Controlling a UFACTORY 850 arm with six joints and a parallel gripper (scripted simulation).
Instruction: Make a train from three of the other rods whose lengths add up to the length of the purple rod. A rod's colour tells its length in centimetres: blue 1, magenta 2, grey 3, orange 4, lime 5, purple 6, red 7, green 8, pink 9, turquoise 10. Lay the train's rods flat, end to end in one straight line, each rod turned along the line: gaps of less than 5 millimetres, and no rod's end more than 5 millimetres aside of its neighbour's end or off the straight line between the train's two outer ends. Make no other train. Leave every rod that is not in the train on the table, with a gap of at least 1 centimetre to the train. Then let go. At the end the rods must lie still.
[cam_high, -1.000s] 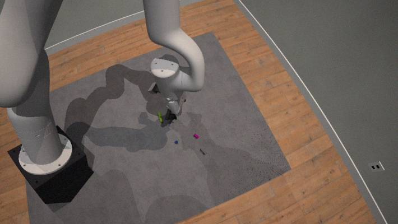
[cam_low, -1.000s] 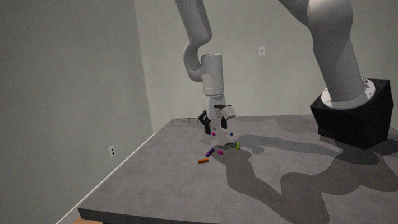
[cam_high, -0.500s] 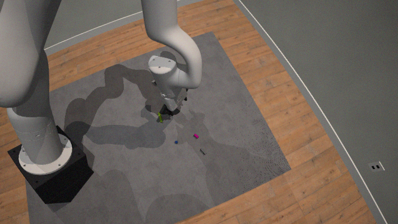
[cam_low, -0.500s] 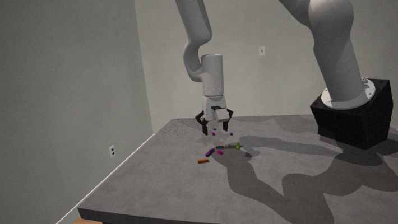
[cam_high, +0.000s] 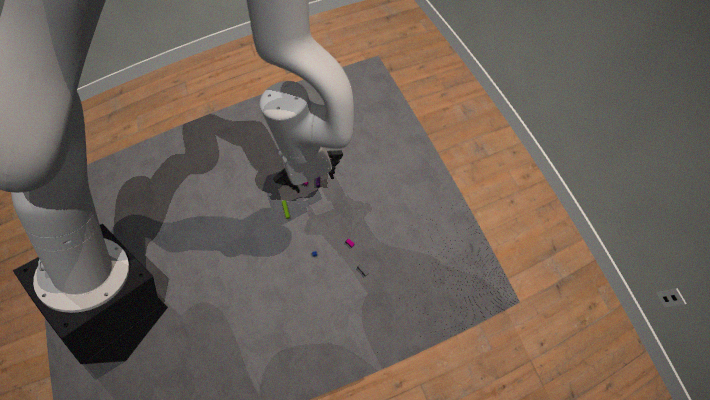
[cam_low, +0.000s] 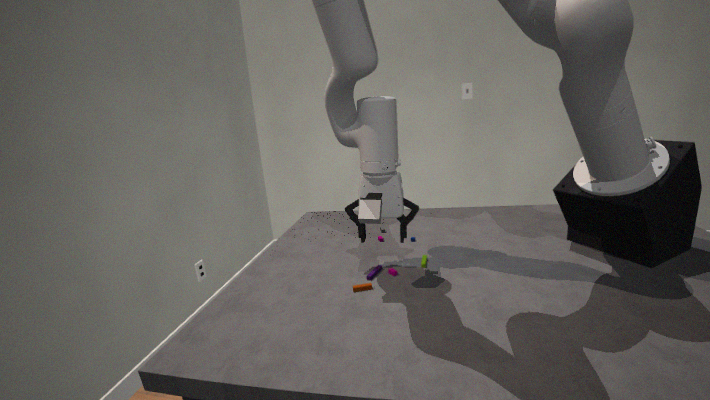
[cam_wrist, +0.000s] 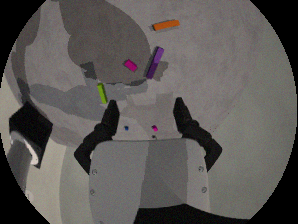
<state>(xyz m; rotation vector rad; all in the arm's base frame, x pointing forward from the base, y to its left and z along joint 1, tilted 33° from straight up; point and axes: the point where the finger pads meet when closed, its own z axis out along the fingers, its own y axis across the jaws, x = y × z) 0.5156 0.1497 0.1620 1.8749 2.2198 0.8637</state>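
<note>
End effector (cam_low: 381, 239) spread, empty, above worktop (cam_low: 300, 325) at frame centre. No train begun; first pick pending. Next: descend squarely over a magenta rod (cam_low: 393, 272).

Purple rod (cam_low: 374, 272) lies flat — magenta rod (cam_low: 393, 272) just beside it.

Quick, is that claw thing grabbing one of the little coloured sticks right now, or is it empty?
Gripper: open wide and empty, hanging above the table; every stick lies apart from its fingers.
</note>
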